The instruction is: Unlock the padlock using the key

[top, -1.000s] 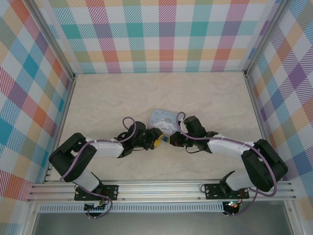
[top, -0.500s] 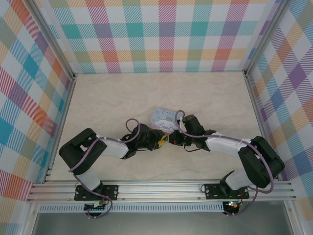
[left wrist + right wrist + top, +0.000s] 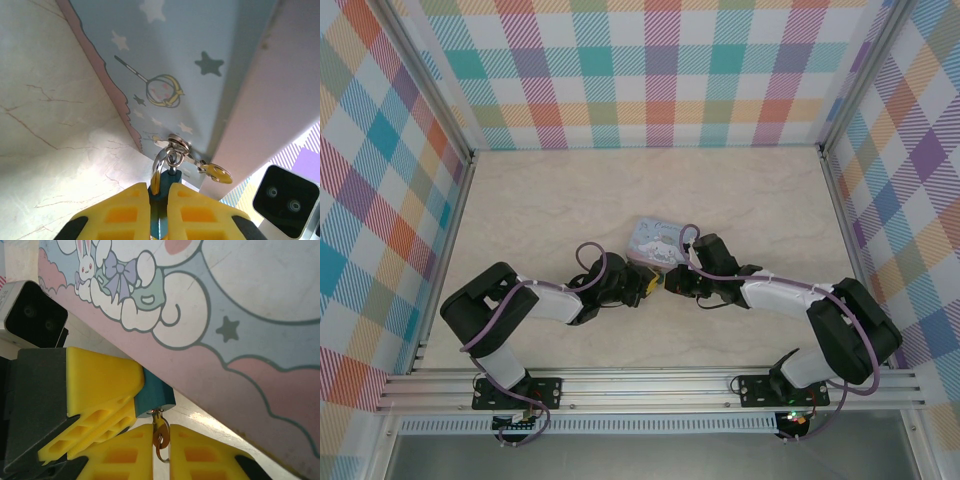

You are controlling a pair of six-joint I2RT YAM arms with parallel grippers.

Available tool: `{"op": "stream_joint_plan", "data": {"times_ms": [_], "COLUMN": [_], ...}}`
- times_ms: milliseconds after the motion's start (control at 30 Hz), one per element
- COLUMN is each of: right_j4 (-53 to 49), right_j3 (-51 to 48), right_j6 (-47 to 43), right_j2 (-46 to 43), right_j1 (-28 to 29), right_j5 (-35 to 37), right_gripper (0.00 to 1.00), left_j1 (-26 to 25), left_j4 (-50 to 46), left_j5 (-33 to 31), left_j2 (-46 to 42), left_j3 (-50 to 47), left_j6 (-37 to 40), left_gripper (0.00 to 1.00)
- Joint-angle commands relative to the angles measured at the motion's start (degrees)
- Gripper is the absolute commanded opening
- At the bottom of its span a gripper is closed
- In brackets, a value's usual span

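Tin [image 3: 655,240] slightly back; padlock [image 3: 152,397] between fingers [image 3: 122,210]

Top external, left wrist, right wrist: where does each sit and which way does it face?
Top external: above and behind the arms, looking down on the table; left arm and right arm show.
Left wrist: behind its yellow jaws, facing the tin; jaws clamp the padlock.
Right wrist: behind its own jaws, facing the tin; key at their tips.
Shared: both wrist views show padlock, tin and the other's camera.
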Motion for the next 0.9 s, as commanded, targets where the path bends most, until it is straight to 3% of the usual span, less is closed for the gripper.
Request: {"op": "stream_joint_plan", "data": {"times_ms": [0,300,467,633,867], "right_j4": [1.7,-4.4,-1.9,2.1,6.5], "right_j3": [0.2,-1.3,-3.9,-7.2,-9.3], "right_j6": [-0.7,-8.9,-20.9,-36.1,-42.8], "right_j2": [-1.6,-7.2,-11.6,-14.6,-11.5], "right_j1": [0.3,0.2,1.0,8.1,11.1], "right_j5": [-0.7,6.5,10.5,20.4,26.0], "right_gripper": [0.19,0.40,0.41,0.44,0.45], "left_j1": [-0.8,-0.7,-0.7,-0.6,-0.5], "left_j4": [1.1,0.3,0.1,0.0,-0.9], "left_j5": [-0.7,-1.4,-1.5,-1.3,-1.5], "left_j2": [0.0,-0.1,0.0,0.0,-0.7], "left_j3": [1.3,2.0,2.4,2.7,2.7], "left_j6": [0.1,0.7,0.7,0.9,1.1], "left_gripper": [0.00,0.00,0.00,0.00,0.00]}}
